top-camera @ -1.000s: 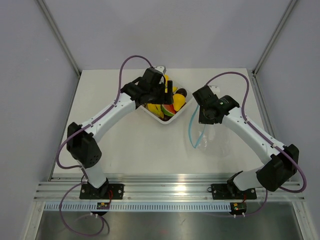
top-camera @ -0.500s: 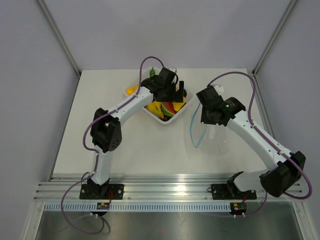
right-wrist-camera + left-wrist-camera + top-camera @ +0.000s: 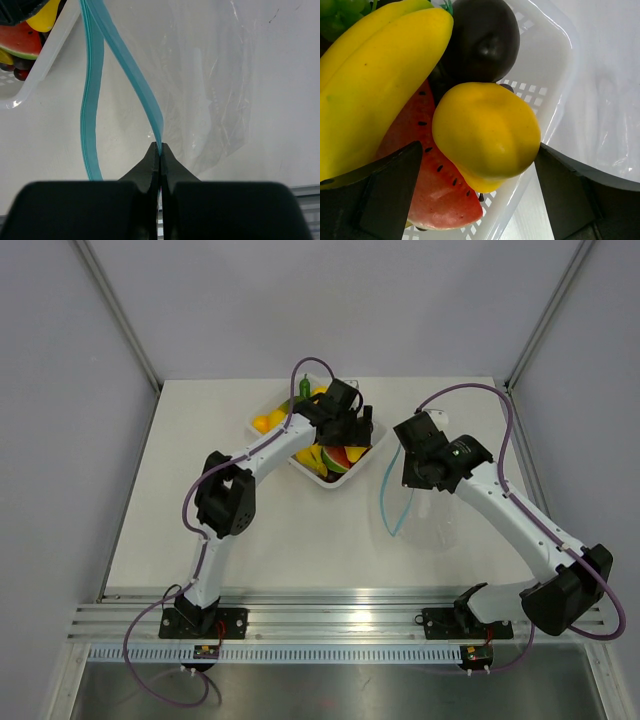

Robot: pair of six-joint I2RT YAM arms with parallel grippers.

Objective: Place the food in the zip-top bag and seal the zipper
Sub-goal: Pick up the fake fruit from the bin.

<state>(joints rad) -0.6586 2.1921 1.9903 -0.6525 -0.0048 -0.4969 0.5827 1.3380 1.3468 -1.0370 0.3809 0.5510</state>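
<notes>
Yellow fruit sits in white tray at far centre of table, beside banana. Left pincer apart, straddling fruit, not yet closed on it.

Progress: bag looks clear and empty, so nothing loaded. Left to do: lift fruit, carry right, load the rest, seal.

Bag lies on table just right of tray, body trailing right. Blue zipper has long axis roughly near-to-far; strips bowed apart, mouth facing left toward tray. Right pincer together, clamped on one zipper strip, propping mouth open.
</notes>
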